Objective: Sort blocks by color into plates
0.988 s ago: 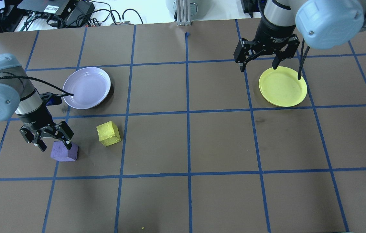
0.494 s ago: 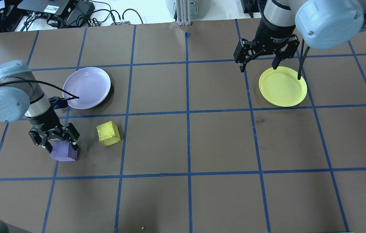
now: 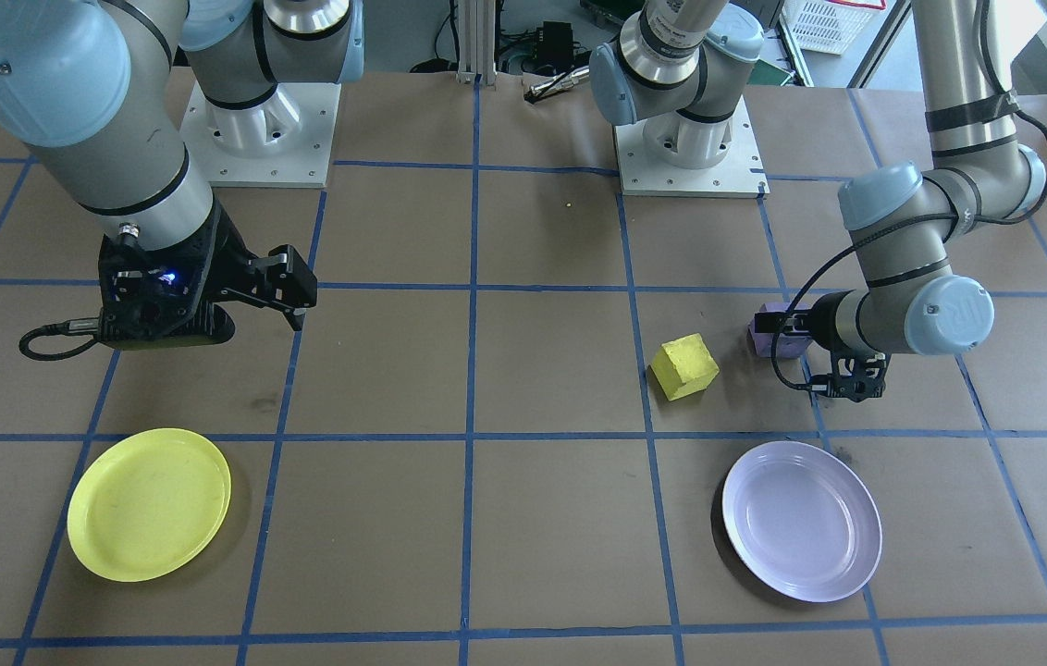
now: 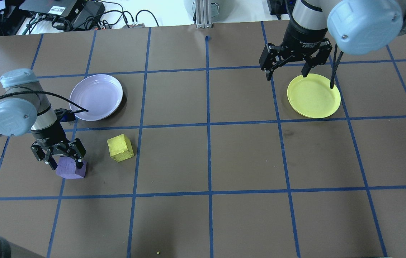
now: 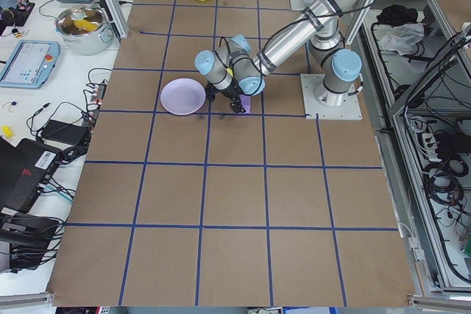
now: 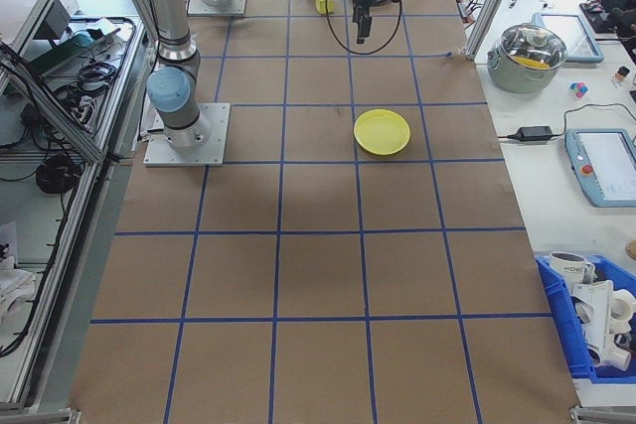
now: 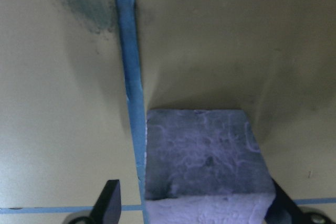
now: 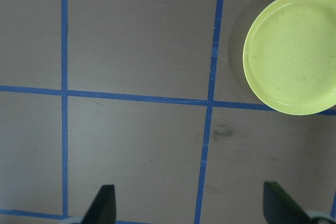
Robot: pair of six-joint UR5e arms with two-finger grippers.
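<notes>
My left gripper (image 4: 63, 163) straddles the purple block (image 4: 71, 169), jaws wide, nothing held; the block sits at seven o'clock from the lavender plate (image 4: 96, 96). I should centre, sink lower, then close squarely on opposite faces.

Legible text is limited. The right end effector (image 4: 288, 75) carries white lettering on its black body; it is too small to resolve. A white label (image 4: 58, 8) on the black device beyond the counter's far edge is unreadable.
</notes>
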